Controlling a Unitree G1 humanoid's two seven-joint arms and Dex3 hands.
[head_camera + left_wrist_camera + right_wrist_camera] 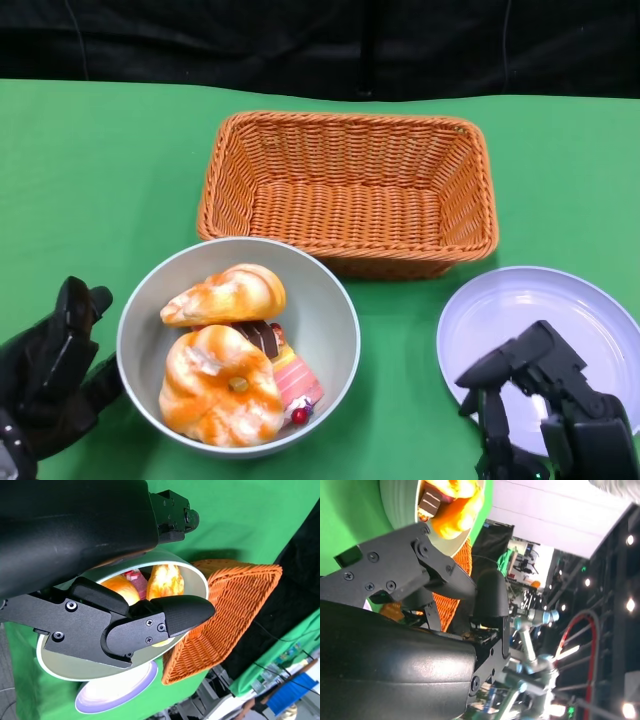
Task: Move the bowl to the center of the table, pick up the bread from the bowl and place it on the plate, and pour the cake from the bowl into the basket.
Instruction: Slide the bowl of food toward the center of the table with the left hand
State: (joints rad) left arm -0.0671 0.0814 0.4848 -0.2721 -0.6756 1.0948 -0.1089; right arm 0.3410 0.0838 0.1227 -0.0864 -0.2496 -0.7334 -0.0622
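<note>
A grey bowl [330, 310] stands near the table's front, left of centre, also seen in the left wrist view as the bowl [65, 664]. It holds two glazed orange breads [222, 385], a pink cake slice [297, 385] and a chocolate one. My left hand [50, 375] lies just left of the bowl, fingers apart, holding nothing. My right hand [545, 405] hovers over the near edge of the white plate [590, 310] at the right, fingers curled downward and empty. The wicker basket [350, 190] stands behind the bowl.
Green cloth covers the table [90, 180]. A black backdrop runs along the far edge. The basket sits close behind the bowl, and the plate lies to the bowl's right with a narrow green strip between them.
</note>
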